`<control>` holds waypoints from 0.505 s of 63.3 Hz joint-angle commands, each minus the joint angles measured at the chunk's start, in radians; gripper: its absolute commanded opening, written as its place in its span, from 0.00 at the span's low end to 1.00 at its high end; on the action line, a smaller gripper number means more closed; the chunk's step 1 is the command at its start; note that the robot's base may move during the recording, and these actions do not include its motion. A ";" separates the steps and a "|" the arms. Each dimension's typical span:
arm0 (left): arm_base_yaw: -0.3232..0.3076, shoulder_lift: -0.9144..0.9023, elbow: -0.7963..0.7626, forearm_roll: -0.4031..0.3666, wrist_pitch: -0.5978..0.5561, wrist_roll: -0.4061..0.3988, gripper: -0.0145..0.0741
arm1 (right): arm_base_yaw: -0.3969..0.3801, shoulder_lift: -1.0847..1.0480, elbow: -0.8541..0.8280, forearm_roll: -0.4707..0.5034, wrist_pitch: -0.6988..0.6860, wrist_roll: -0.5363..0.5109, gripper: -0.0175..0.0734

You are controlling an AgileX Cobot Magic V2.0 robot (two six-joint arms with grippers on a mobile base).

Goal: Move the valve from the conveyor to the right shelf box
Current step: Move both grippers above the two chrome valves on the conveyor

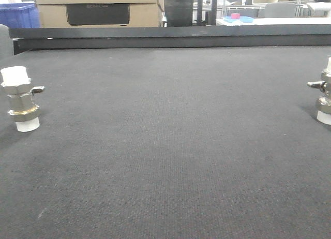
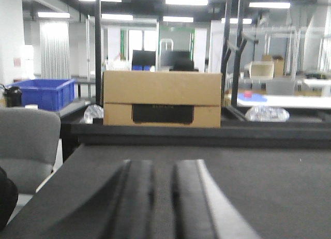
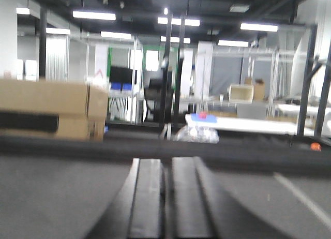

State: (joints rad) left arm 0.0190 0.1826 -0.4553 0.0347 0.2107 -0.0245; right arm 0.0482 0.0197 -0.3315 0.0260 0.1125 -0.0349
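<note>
The conveyor [image 1: 170,146] fills the front-facing view: a flat, dark grey woven belt reaching back to a dark rail along its far edge. Beyond that rail stand a cardboard box [image 1: 98,9] with a dark rectangular cut-out in its face and, toward the belt's left side, a blue crate [image 1: 18,15]. Toward the belt's right side, a white table beyond the rail carries a blue tray [image 1: 239,19] with a small pink item on it.

Two valves stand on the conveyor, well apart.
- The left-edge valve [image 1: 20,99] stands upright near the belt's left edge. It has a metal body with a hex nut, white caps at top and bottom, and a small handle pointing toward the belt's centre.
- The right-edge valve [image 1: 325,96] stands at the belt's right edge, partly cut off by the frame. Its handle also points toward the belt's centre.

Neither valve touches a gripper.

In the left wrist view, the left gripper [image 2: 164,203] sits low over the conveyor, facing the cardboard box. Its two dark fingers [image 2: 138,197] lie close together with nothing between them. In the right wrist view, the right gripper [image 3: 166,197] is likewise low over the belt. Its fingers [image 3: 147,197] are closed to a thin slit and hold nothing. No valve appears in either wrist view.
</note>
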 commanded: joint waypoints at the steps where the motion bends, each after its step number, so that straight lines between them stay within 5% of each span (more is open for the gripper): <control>1: -0.001 0.091 -0.121 0.006 0.122 -0.005 0.49 | 0.000 0.065 -0.115 0.002 0.063 -0.003 0.42; 5: -0.001 0.173 -0.203 0.006 0.181 -0.005 0.62 | 0.000 0.133 -0.171 0.002 0.055 -0.003 0.59; 14: -0.001 0.325 -0.335 -0.006 0.273 -0.005 0.76 | 0.000 0.293 -0.256 0.002 0.054 -0.003 0.78; 21: -0.046 0.438 -0.418 -0.011 0.324 -0.005 0.84 | 0.000 0.456 -0.309 -0.010 0.050 -0.003 0.81; 32: -0.154 0.607 -0.528 -0.011 0.476 -0.005 0.84 | 0.000 0.710 -0.426 -0.015 0.123 -0.003 0.81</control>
State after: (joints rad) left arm -0.0949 0.7186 -0.9345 0.0323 0.6150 -0.0245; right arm 0.0482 0.6182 -0.7040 0.0227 0.2020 -0.0349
